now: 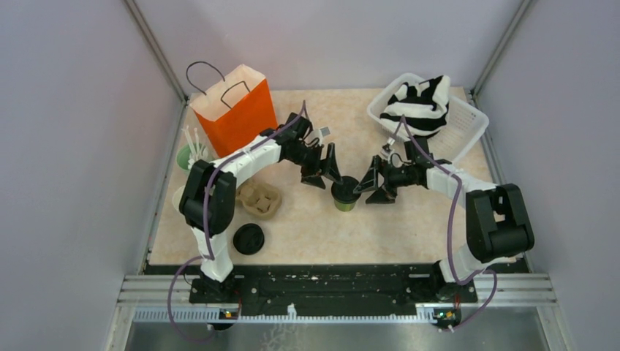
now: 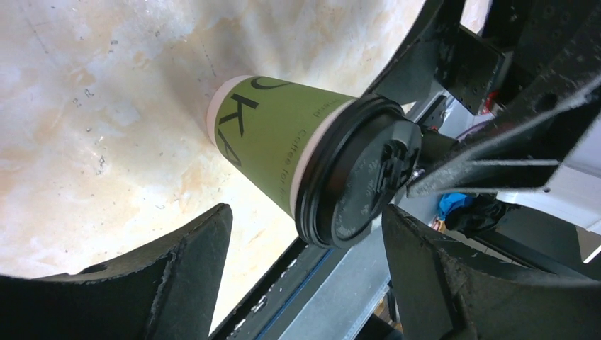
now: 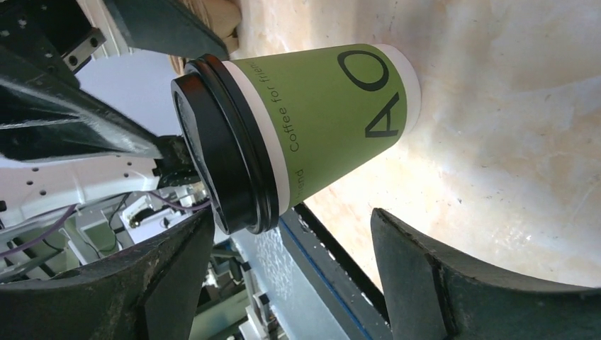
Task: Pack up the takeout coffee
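The takeout coffee (image 1: 344, 193), a green paper cup with a black lid, stands upright on the table between my two arms. My left gripper (image 1: 327, 175) is just to its left and open, with the cup (image 2: 276, 138) a little beyond its fingertips. My right gripper (image 1: 376, 186) is just to the cup's right, also open, and the cup (image 3: 333, 113) lies ahead of its spread fingers. Neither gripper (image 2: 306, 212) (image 3: 292, 212) has anything between its fingers. The orange paper bag (image 1: 235, 110) stands open at the back left.
A white basket (image 1: 468, 135) with a striped cloth sits at the back right. A cardboard cup carrier (image 1: 260, 199) and a loose black lid (image 1: 248, 238) lie at the left front. Green cups and stirrers (image 1: 190, 155) stand by the left wall.
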`<control>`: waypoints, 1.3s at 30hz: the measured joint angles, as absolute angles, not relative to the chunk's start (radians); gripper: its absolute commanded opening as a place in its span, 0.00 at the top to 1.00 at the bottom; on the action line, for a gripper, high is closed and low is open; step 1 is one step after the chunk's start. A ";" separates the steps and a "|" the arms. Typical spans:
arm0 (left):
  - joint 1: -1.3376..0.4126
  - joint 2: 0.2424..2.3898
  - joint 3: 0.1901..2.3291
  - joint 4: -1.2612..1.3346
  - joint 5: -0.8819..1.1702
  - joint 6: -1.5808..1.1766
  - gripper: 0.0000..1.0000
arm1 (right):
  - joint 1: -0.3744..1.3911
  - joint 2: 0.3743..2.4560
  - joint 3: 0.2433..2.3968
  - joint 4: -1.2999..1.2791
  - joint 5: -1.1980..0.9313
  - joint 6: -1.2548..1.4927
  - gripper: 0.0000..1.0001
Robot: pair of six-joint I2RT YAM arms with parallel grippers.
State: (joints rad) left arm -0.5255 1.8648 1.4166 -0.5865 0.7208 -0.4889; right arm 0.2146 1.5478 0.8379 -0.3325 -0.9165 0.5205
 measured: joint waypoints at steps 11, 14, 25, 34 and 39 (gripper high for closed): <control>-0.525 1.948 1.445 -0.560 0.761 -0.500 0.39 | 0.242 1.548 0.815 -0.249 -0.922 0.559 0.26; -0.525 1.945 1.421 -0.526 0.781 -0.509 0.41 | 0.242 1.553 0.763 -0.187 -0.942 0.582 0.30; -0.517 1.880 1.285 -0.406 0.832 -0.546 0.30 | 0.220 1.571 0.713 -0.105 -1.009 0.597 0.25; -0.516 1.880 1.361 -0.527 0.754 -0.505 0.14 | 0.221 1.538 0.810 -0.243 -0.928 0.568 0.16; -0.515 1.865 1.361 -0.549 0.739 -0.500 0.14 | 0.233 1.533 0.868 -0.270 -0.900 0.567 0.15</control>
